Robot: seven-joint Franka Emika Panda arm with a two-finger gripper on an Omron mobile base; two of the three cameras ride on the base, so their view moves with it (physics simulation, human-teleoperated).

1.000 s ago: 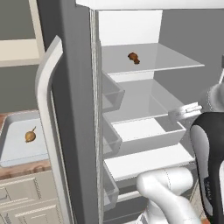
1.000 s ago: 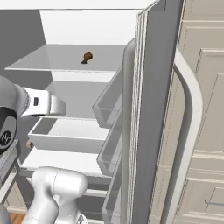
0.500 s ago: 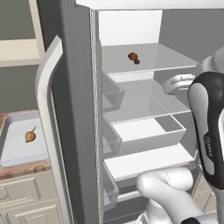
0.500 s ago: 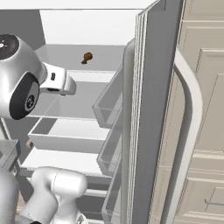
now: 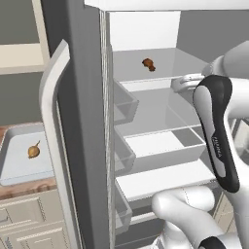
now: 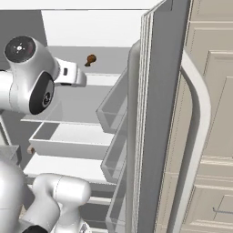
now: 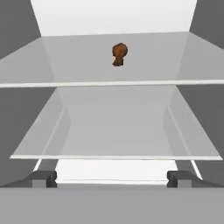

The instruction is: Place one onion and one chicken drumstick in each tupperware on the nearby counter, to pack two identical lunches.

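Risen since a second ago: arm lifted from beside the fridge drawer up level with the top glass shelf, hand now pointing into the open fridge. Fridge contents unmoved.

Gripper spread wide, nothing between the fingertips, well short of the chicken drumstick. Drumstick lying alone on the top glass shelf, near the middle and toward the back wall, on the very shelf the hand faces.

Probably light and fairly rigid, bone through the middle, rounded meaty end likely to be glossy and liable to roll or slip out of a pinch taken across the bulge. Best taken across the thinner shank or squarely over the thick middle, jaws closing from both sides, with a slow lift to avoid dragging it on the glass. Thinner shank end points forward.

Outside the fridge, left of the open fridge door, larger pale grey-white tupperware sitting on the counter with one onion already inside and no drumstick beside it. Judged from that, packing partly done, this drumstick wanted next. Fridge drawer below the second shelf showing a bare white floor. Door bins looking vacant as well.
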